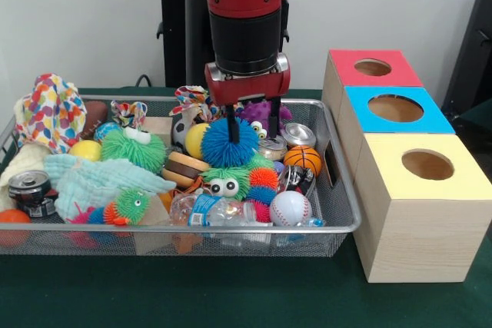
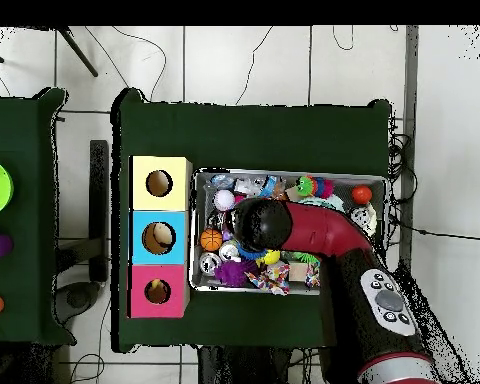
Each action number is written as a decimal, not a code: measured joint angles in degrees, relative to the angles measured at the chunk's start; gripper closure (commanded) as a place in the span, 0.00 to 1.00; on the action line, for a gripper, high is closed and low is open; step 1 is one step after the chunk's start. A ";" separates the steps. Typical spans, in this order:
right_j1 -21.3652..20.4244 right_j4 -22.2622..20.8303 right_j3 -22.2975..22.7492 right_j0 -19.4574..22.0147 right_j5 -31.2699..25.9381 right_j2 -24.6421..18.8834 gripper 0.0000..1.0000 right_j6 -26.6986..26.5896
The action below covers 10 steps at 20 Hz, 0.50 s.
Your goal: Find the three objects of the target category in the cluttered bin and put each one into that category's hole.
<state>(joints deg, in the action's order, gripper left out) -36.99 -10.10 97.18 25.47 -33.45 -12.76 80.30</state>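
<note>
From above, the arm (image 2: 324, 235) hides the gripper and the middle of the wire bin (image 2: 379, 180). In the front view the open gripper (image 1: 242, 126) is at a round blue spiky ball (image 1: 229, 142), resting in the clutter; being round, it has no long axis.

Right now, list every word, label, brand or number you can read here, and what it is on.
None can be read.
Water bottle: its blue label is too blurred to read.
Soda can: its print is too small to read.
Boxes: coloured tops only, no writing.
</note>
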 measured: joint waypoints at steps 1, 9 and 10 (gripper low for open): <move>0.01 -0.11 -0.08 0.14 -0.13 -0.19 0.00 0.00; 0.14 -1.41 -0.61 0.92 -1.48 -1.85 0.00 0.00; 0.18 -1.66 -0.77 0.92 -1.68 -1.94 0.00 0.00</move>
<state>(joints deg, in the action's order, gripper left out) -36.81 -11.76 96.41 26.40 -35.13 -14.70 80.30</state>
